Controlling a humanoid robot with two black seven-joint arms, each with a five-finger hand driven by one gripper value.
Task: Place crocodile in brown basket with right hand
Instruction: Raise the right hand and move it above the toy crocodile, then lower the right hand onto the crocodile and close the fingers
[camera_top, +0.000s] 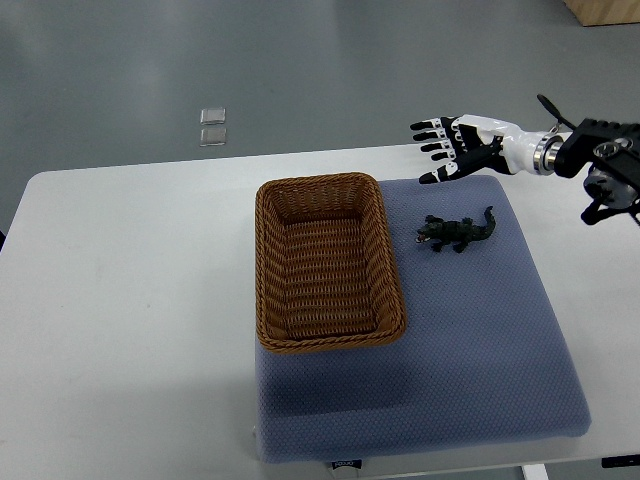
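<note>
The right hand (462, 146) has its fingers spread, empty. The crocodile (457, 232) lies apart, robot-side of the fingertips; lower over its trunk and close across the body, not the tail.

Bright, even light; sharp focus

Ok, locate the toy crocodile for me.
In the top view, the dark green toy crocodile lies on the blue-grey mat, right of the brown wicker basket, near the right hand.
</note>
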